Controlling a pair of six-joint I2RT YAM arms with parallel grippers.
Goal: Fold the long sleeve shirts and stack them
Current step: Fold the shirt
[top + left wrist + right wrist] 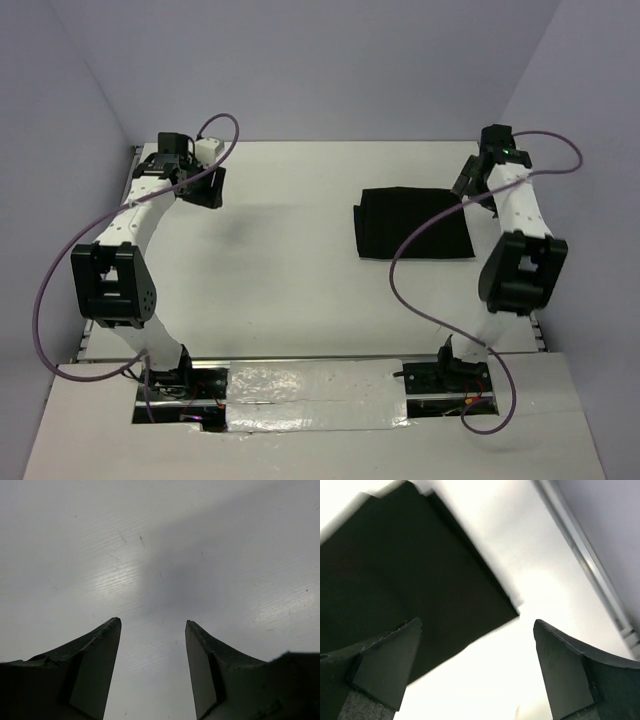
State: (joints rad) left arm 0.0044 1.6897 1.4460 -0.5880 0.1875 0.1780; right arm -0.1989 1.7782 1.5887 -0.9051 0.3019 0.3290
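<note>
left tool (205, 185): fingers spread, nothing between them; hangs over the bare far-left part of the flat white surface (290, 270), well apart from the cloth.
shirt: plain black soft-fabric long-sleeved shirt (395, 215) lies flat as a neat rectangle right of centre, no sleeves sticking out.
right tool (468, 180): fingers spread, empty; sits above the shirt's far-right corner, apparently clear of the fabric.
step: looks like the fold is finished and released; both arms are off the cloth.
next: no second shirt in view, so nothing to stack on. If a tidy-up is needed, the right tool has to drop onto that corner and pinch all layers.
hidden: white tag not visible; layer count unclear; thin purple cable (425, 228) crosses the shirt in the top view; right wrist view is blurred and blown out; tool height above the cloth can't be judged.
</note>
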